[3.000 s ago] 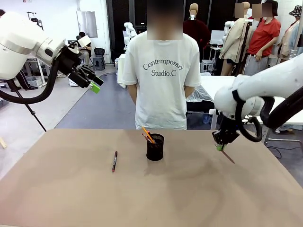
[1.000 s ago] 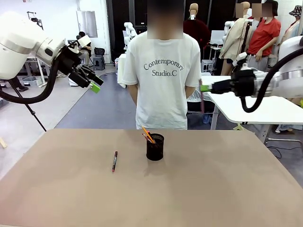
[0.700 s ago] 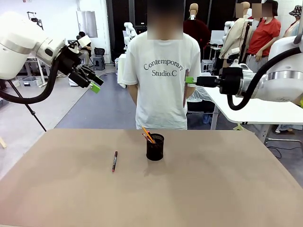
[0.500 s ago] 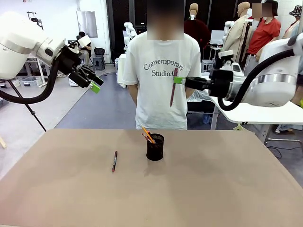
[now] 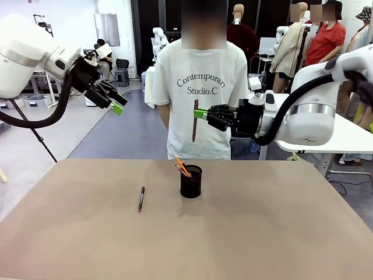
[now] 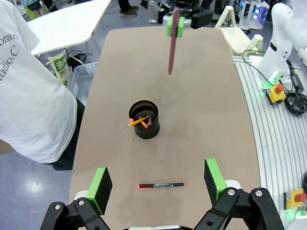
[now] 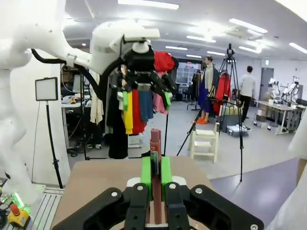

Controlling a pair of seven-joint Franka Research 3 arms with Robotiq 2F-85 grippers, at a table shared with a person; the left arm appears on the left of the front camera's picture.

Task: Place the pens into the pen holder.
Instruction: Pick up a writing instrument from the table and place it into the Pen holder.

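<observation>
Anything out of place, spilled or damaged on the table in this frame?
Nothing spilled or damaged. One dark red pen lies flat on the table, apart from the pen holder, on its left in the front view. The right claw grips a second pen hanging upright, high above the table.

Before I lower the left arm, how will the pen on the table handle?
The pen looks thin and round on the smooth table: probably rolls if nudged. Likely stiff and light: the right gripper holds a similar pen straight by one end.
</observation>
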